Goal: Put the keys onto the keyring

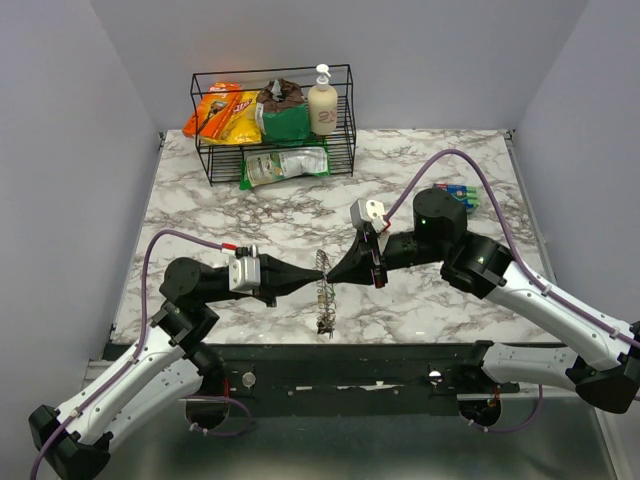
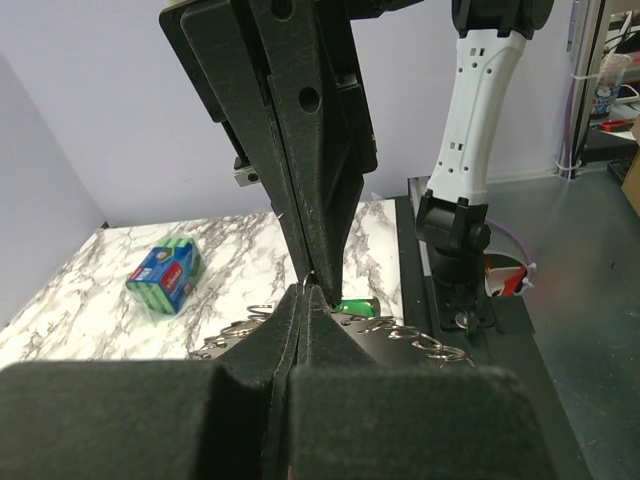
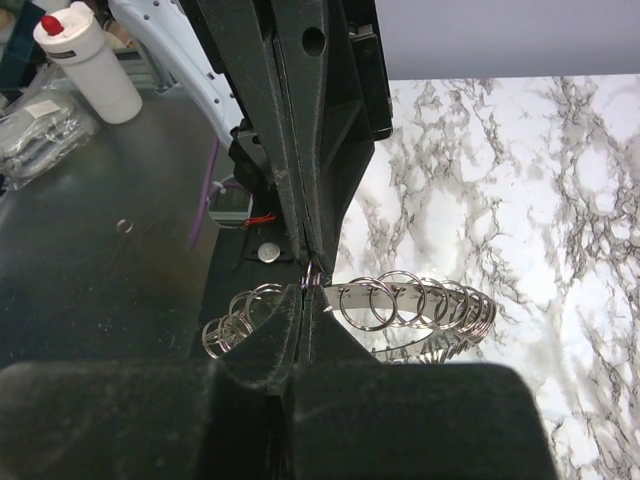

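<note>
The keyring (image 1: 323,290) is a flat grey metal ring carrying several small split rings, held on edge above the table's front middle. My left gripper (image 1: 312,282) and right gripper (image 1: 336,274) meet tip to tip at it, both shut on its rim. In the left wrist view my left gripper (image 2: 305,290) is closed, with the keyring (image 2: 400,335) spreading out behind it and a green key head (image 2: 357,307) beside the tips. In the right wrist view my right gripper (image 3: 310,290) is closed on the keyring (image 3: 420,300). The other keys are hidden.
A black wire basket (image 1: 345,120) with snack bags and a soap bottle (image 1: 322,105) stands at the back. A green packet (image 1: 285,165) lies in front of it. A blue-green sponge pack (image 1: 458,195) lies at the right, also in the left wrist view (image 2: 165,275).
</note>
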`<state>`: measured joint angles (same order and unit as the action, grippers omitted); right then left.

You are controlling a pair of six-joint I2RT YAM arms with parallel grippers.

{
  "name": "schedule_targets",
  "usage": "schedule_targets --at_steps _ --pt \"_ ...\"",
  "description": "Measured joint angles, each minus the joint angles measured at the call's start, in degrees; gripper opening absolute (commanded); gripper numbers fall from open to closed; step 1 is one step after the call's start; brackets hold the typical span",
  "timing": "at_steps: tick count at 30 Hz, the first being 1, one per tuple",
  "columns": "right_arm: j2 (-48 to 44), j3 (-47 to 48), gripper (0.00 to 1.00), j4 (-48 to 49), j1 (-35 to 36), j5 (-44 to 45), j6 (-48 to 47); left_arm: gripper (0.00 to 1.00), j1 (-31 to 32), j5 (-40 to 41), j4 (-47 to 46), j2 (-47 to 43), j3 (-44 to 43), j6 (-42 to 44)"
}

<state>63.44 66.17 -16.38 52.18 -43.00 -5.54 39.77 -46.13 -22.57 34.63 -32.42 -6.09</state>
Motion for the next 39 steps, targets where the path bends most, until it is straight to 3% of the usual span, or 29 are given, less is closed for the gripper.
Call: schedule_targets --at_steps 5,8,11,13,22,29,39 --pt "0.09 0.04 0.01 -0.02 0.00 -0.04 0.00 0.00 0.00 0.00 0.04 0.00 -0.02 -0.02" --pt "0.31 0.33 0.01 -0.39 0.00 -0.02 -0.09 0.16 -0.02 0.00 1.90 0.04 -0.92 0.39" --pt "0.81 1.62 0.01 -1.62 0.00 0.11 -0.72 0.41 0.00 -0.11 5.51 0.09 -3.02 1.75" --pt "1.51 2.91 0.01 -3.78 0.00 0.57 -1.95 0.47 0.00 -0.57 7.23 0.09 -4.74 2.67" --pt "7.32 9.81 0.01 -16.39 -0.02 3.37 -9.22 0.48 0.00 -2.69 23.78 1.64 -16.04 11.10" --pt "11.23 13.70 0.01 -24.41 0.00 4.35 -13.51 0.40 0.00 -3.89 42.91 10.14 -27.74 19.39" --pt "11.67 13.79 0.01 -29.40 -0.02 4.90 -15.17 0.34 0.00 -3.93 55.76 17.40 -29.77 25.07"
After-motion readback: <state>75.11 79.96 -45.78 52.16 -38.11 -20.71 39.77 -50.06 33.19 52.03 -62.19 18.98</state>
